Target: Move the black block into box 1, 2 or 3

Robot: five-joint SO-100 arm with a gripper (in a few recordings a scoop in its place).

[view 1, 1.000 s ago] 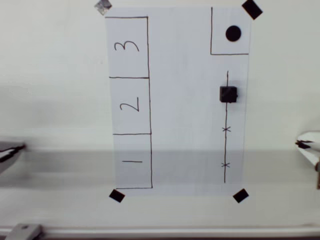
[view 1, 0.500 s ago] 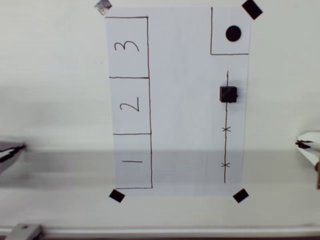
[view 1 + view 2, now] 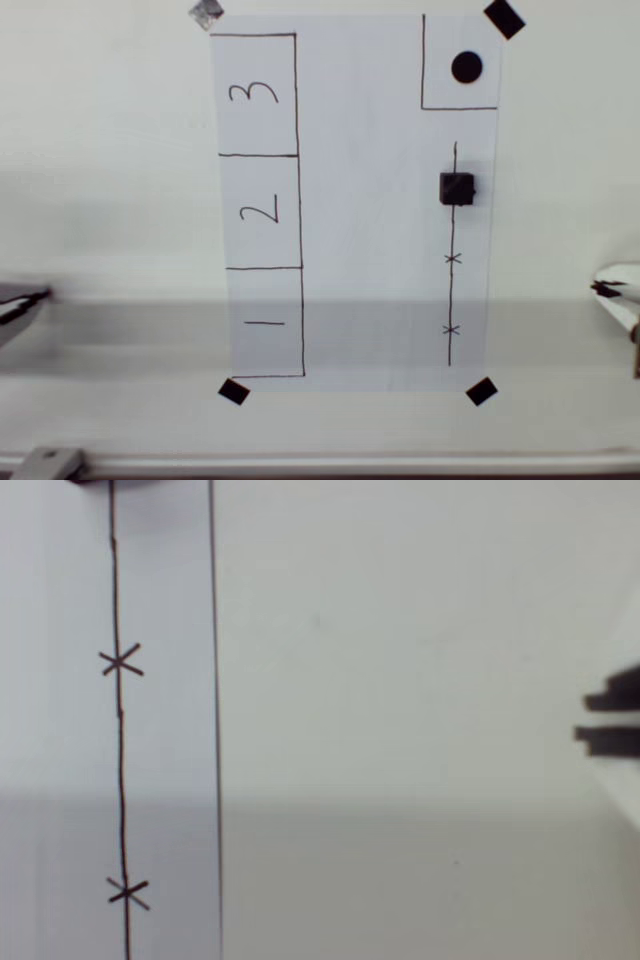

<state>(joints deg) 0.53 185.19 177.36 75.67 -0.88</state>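
The white-and-black end effector [image 3: 615, 292] is cut off by the right edge in the overhead view; its jaws stand closed. In the wrist view, dark stepped parts of it [image 3: 612, 725] are cropped by the right edge and blurred. Far left of them, at the top edge, a sliver of the small matte black cube [image 3: 105, 482] shows, the rest cut away. The pen-drawn vertical line with cross marks [image 3: 121, 780] runs off the bottom edge.

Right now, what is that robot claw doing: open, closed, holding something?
Gripper: barely pokes in at the right edge of the overhead view; its jaws are shut on nothing. The black block sits untouched on the paper.
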